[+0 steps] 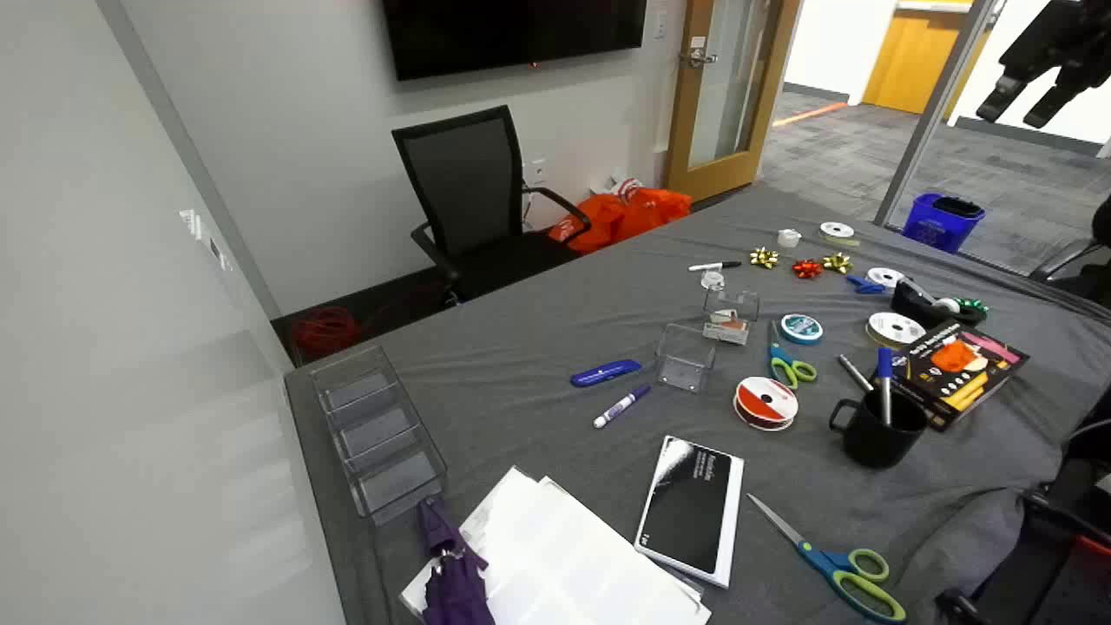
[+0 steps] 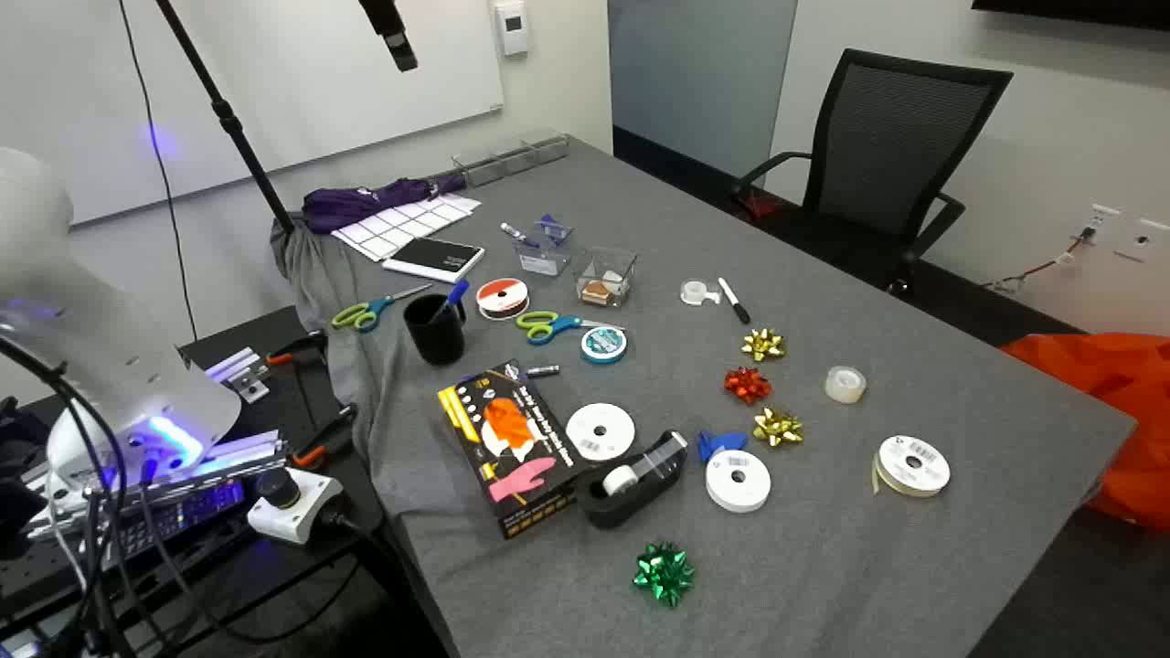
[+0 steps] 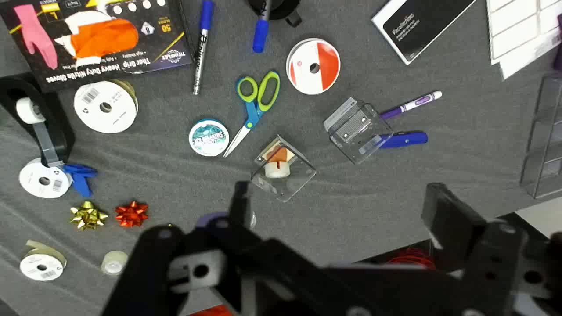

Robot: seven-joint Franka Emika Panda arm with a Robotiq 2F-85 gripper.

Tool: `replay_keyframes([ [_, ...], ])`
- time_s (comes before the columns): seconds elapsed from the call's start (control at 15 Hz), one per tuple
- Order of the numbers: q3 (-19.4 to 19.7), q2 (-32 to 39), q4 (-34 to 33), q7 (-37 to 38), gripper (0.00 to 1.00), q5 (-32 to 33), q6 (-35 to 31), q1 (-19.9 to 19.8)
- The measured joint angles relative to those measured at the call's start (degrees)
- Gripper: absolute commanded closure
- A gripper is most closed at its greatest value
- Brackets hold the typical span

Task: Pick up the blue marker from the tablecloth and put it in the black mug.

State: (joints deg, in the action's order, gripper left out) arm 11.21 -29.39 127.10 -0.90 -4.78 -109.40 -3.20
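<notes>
Although the glove box (image 2: 509,448) hides most of it in an exterior view, a blue marker (image 3: 200,57) lies on the tablecloth (image 2: 823,567), just beside that box and near the mug (image 1: 872,443). A second blue marker (image 1: 885,382) leans cap-up inside the mug, its lower end out of sight; the wrist view cuts the mug off at the top edge. High over the tablecloth, the claw (image 3: 339,199) has its fingers (image 3: 454,219) wide apart; blurred in the wrist view, it covers nearly all of a gold bow (image 2: 763,344). One clear box (image 3: 298,180) holds pale and orange bits (image 3: 277,169) too small to identify.
</notes>
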Motion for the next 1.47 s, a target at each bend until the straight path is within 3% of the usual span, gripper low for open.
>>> replay_keyframes([
  [0.4, -0.47, 0.23, 0.04, 1.45, 0.00, 0.14, -0.26, -0.40],
  [1.0, -3.94, 13.26, 2.36, 18.74, 0.00, 11.02, -9.46, -5.06],
  [1.2, -3.55, 17.97, 3.33, 18.09, 0.00, 12.46, -12.23, -5.66],
  [1.47, -1.90, 23.10, 3.66, 11.20, 0.00, 12.62, -15.88, -5.74],
])
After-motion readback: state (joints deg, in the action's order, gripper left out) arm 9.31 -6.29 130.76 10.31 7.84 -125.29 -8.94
